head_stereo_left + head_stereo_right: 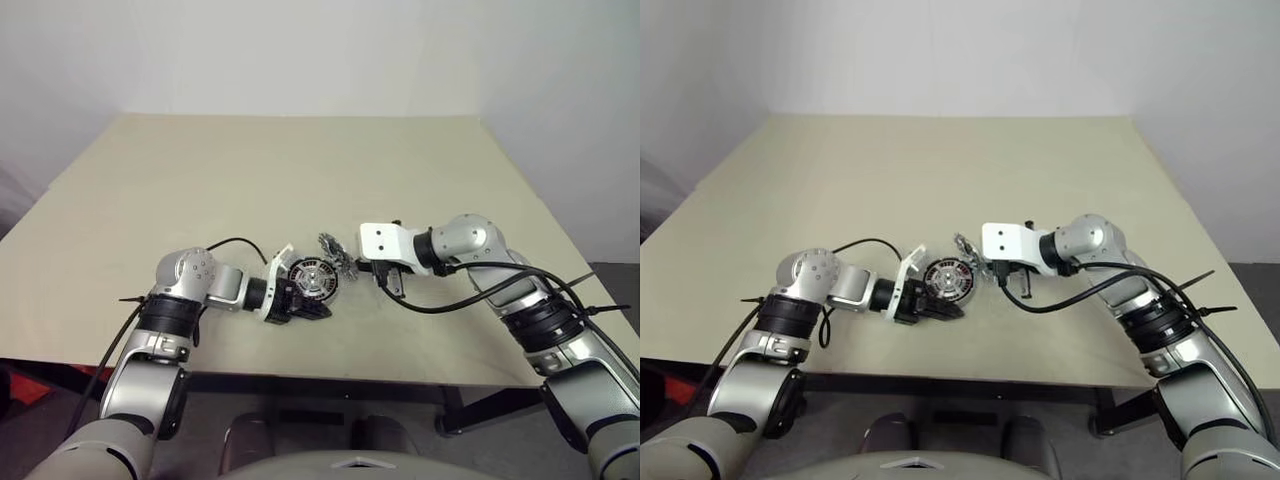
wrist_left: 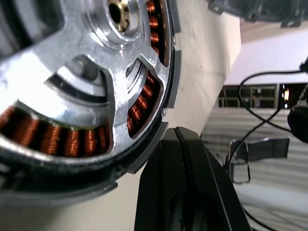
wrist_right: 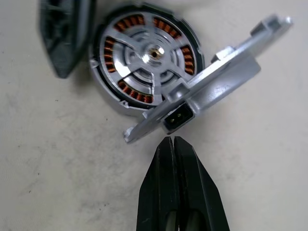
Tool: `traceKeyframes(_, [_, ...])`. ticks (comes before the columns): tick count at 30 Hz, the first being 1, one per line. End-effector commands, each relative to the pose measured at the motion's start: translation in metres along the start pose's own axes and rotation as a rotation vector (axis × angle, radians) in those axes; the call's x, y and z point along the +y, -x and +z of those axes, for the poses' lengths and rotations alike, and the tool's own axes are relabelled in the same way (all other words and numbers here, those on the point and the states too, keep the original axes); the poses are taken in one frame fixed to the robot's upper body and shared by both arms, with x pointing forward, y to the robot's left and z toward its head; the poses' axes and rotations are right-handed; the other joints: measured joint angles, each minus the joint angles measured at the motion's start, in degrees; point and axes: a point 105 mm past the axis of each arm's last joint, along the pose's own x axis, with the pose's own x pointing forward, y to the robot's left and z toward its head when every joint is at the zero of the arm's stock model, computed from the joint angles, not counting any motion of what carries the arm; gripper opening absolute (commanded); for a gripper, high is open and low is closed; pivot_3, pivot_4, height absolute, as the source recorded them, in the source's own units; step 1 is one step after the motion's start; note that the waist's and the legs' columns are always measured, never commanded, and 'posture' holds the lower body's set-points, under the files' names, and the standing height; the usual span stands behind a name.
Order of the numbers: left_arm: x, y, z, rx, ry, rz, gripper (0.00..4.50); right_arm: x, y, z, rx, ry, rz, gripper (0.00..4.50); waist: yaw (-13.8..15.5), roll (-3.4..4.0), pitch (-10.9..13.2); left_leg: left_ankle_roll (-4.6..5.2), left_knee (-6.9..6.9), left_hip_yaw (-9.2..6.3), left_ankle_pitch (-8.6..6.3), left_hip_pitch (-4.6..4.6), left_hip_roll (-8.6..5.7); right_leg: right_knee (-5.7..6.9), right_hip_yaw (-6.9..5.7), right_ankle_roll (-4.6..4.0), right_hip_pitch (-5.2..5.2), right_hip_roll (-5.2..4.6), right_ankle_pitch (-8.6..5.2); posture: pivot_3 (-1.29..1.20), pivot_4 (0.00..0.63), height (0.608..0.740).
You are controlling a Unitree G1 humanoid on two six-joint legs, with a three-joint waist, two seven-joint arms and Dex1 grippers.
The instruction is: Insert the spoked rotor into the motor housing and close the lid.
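Where the pale beige desk (image 1: 300, 180) comes nearest the robot, the two arms meet close together over its near middle. On the left, the left hand (image 1: 305, 305) reaches toward the right with its black fingers pressed together, their tips lying against the near-left rim of the motor housing (image 1: 314, 277), a round dark metal disc with a ring of copper-coloured windings. The left wrist view shows one black finger (image 2: 185, 192) right at the housing's edge, touching or all but touching it; the fingers do not grip it.

The housing rests on the desk between the two hands. Seated in its top, the spoked rotor (image 3: 147, 57), a shiny silver metal wheel with open spokes and a brass-coloured hub, lies flat, and the copper coils show through the gaps between its spokes.

Just to the right of the housing, a flat silver metal plate with a small black socket on its edge (image 3: 211, 82) leans tilted against the housing's right rim, partly overlapping it. Whether this plate is the lid cannot be told.

Further right, the right hand (image 3: 172, 140) points leftward and down, its black fingers pressed together and holding nothing, their tips just short of the plate's socket.
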Motion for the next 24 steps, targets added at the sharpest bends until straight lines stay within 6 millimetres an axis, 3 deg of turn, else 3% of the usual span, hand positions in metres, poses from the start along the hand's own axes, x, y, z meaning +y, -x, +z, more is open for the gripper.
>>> traceKeyframes(1, [0.000, 0.015, 0.016, -0.113, -0.050, 0.031, 0.00, -0.012, 0.006, 0.008, -0.013, 0.038, -0.049, 0.01, 0.0, 0.00, 0.0, -0.01, 0.00, 0.00, 0.01, 0.05, 0.00, 0.02, 0.00, 0.00, 0.04, 0.00, 0.00, 0.00, 0.000, 0.740])
traceKeyframes(16, [0.010, 0.040, 0.024, -0.203, -0.061, 0.095, 0.00, -0.017, 0.005, 0.010, -0.024, 0.038, -0.070, 0.01, -0.1, 0.01, 0.0, 0.05, -0.03, 0.00, 0.00, -0.07, 0.00, -0.11, -0.02, 0.00, 0.03, 0.00, 0.00, 0.00, 0.000, 0.740])
traceKeyframes(24, [-0.009, 0.048, 0.007, -0.178, -0.098, -0.006, 0.00, -0.013, 0.003, 0.006, -0.015, 0.024, -0.059, 0.01, -0.2, 0.01, 0.0, 0.05, -0.04, 0.00, 0.00, -0.10, 0.02, -0.13, -0.03, 0.00, 0.01, 0.00, 0.00, 0.00, 0.000, 0.740])
